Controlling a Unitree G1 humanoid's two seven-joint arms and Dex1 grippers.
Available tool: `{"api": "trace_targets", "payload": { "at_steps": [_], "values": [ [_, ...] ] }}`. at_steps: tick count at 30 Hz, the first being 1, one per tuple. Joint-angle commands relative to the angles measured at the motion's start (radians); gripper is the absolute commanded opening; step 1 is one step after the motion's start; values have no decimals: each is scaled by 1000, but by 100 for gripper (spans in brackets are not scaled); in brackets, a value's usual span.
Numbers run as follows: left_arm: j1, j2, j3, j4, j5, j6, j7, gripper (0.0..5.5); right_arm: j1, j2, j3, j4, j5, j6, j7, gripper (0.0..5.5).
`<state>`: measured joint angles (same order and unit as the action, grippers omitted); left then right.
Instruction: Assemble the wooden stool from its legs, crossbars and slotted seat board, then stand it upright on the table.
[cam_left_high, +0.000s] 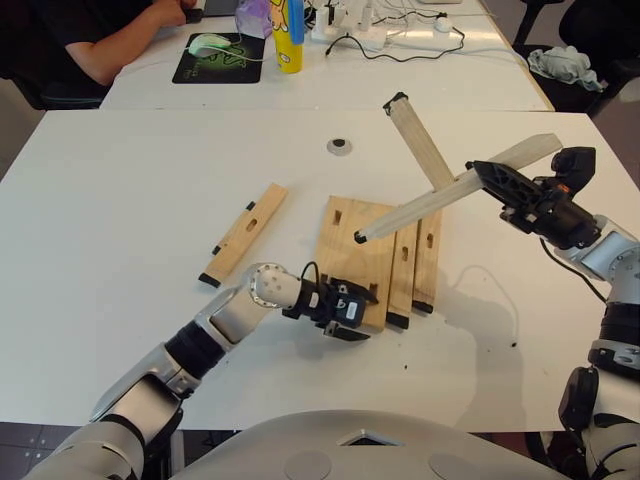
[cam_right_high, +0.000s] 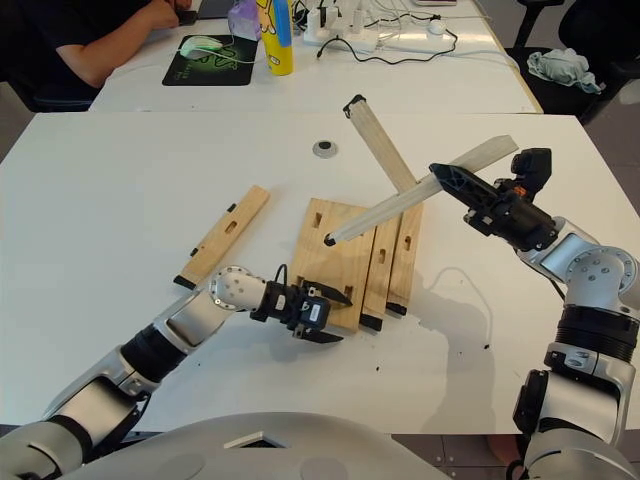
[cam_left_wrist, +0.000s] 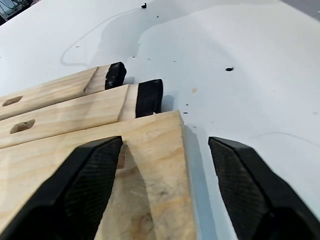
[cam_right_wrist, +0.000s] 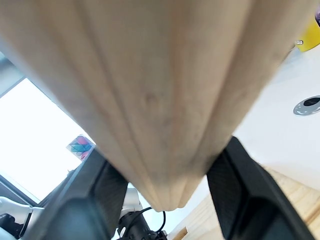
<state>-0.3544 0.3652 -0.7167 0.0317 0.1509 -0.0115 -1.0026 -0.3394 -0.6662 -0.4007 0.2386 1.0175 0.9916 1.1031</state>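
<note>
Above seat board (cam_left_high: 345, 265) | right tool (cam_left_high: 480, 172) clamped on leg (cam_left_high: 420, 207) | left tool (cam_left_high: 362, 316) apart at board corner | crossbar (cam_left_high: 245, 233) leftward

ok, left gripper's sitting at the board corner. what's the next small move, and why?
Probably close the left gripper on the seat board's near corner. It is open astride that edge, and the right gripper holds a leg slanted above the board, so steadying it first seems sensible.
</note>
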Motion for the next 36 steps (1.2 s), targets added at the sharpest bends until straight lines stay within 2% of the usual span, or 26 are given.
{"api": "trace_targets", "payload": {
  "at_steps": [1,9,12,18,24,29,36],
  "values": [
    [9,-32,2,61,79,113,79,321,10,10,-6,-24,-2,-5,-11,213],
    [57,-49,57,18,48,191,142,321,16,20,-7,-42,4,0,-16,213],
    [99,-34,139,-88,-48,142,136,321,21,31,-18,-47,12,-1,-23,213],
    [230,25,315,-410,-234,208,153,321,29,46,-29,-39,18,-3,-29,213],
    [266,103,367,-386,-239,277,162,321,28,28,-49,-20,-6,-36,-34,213],
    [274,99,360,-263,-236,268,175,252,-22,-15,-38,26,-40,-66,-7,213],
    [251,58,338,-152,-215,256,203,142,-92,-120,106,51,-152,-107,176,213]
  ]
}}
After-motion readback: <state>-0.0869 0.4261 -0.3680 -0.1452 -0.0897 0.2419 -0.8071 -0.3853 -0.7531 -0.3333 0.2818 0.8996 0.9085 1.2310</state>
